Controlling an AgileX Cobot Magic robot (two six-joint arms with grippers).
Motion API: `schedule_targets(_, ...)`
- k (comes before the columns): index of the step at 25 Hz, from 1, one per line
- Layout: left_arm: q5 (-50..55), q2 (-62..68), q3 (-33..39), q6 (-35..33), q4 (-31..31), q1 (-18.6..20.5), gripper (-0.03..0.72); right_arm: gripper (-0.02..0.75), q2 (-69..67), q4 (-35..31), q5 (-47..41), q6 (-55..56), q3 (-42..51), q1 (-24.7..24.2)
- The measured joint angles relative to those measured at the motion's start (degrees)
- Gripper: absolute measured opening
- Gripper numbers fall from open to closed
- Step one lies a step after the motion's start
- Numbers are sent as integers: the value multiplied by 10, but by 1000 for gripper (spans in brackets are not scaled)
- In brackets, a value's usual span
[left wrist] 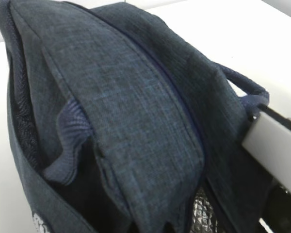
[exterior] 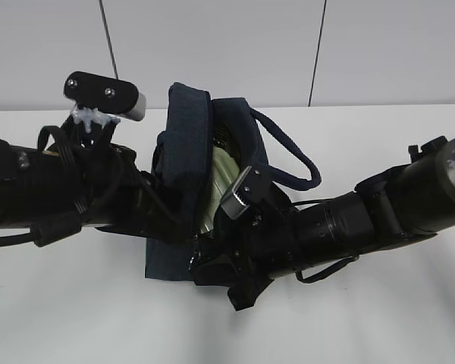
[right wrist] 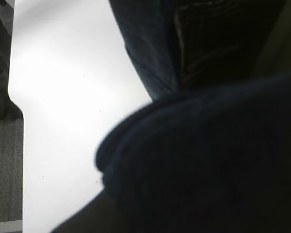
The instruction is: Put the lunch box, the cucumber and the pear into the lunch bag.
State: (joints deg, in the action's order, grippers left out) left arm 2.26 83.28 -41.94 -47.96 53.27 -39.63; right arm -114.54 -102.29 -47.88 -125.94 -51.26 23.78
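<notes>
The navy lunch bag stands at the table's middle with its flap raised and its mouth open. Inside it I see the pale green lid of the lunch box against the silvery lining. The cucumber and the pear are not in view. Both arms meet at the bag: the left arm comes in against the flap's left side, and the right arm is at the bag's front right. Bag fabric fills the left wrist view and the right wrist view. The fingers of both grippers are hidden.
A loop handle hangs off the bag's right side. The white table surrounds the bag. The right wrist view shows the table's edge with darker floor beyond. The right wrist camera block is close to the bag.
</notes>
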Motion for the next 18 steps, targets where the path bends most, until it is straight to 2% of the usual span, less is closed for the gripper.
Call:
schedule_targets(3,0,0,0,0,0,0,4,1,0,0,0,15,0,0)
schedule_targets(5,0,0,0,0,0,0,4,31,0,0,-1,27,0,0)
schedule_targets(12,0,0,0,0,0,0,4,365,0,4,-6,61,0,0)
schedule_targets(15,0,0,0,0,0,0,4,408,0,4,-6,78,0,0)
schedule_targets(18,0,0,0,0,0,0,4,416,0,4,16,88,0,0)
